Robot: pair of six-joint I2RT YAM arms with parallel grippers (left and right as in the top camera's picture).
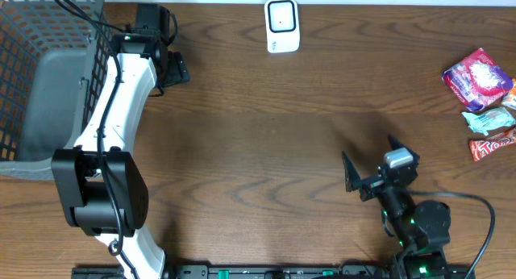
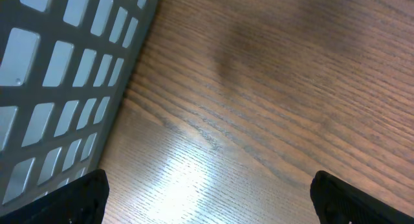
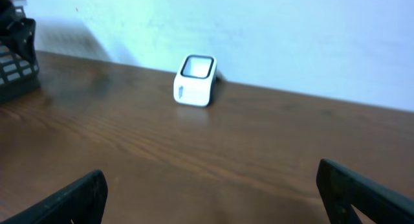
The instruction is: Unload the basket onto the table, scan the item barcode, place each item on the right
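Observation:
Four wrapped snack items lie at the table's right edge: a purple and pink packet (image 1: 477, 77), an orange packet, a light blue packet (image 1: 489, 118) and a red bar (image 1: 492, 144). A white barcode scanner (image 1: 282, 25) stands at the back middle and shows again in the right wrist view (image 3: 194, 80). My right gripper (image 1: 369, 150) (image 3: 210, 191) hovers open and empty over bare wood at the front right, left of the snacks and facing the scanner. My left gripper (image 1: 169, 57) (image 2: 207, 191) is open and empty at the back left, beside the basket.
A grey mesh basket (image 1: 40, 77) fills the left end of the table, and its wall (image 2: 65, 75) stands close to my left fingers. The left arm stretches from the front edge up to the back left. A cable trails by the right arm's base.

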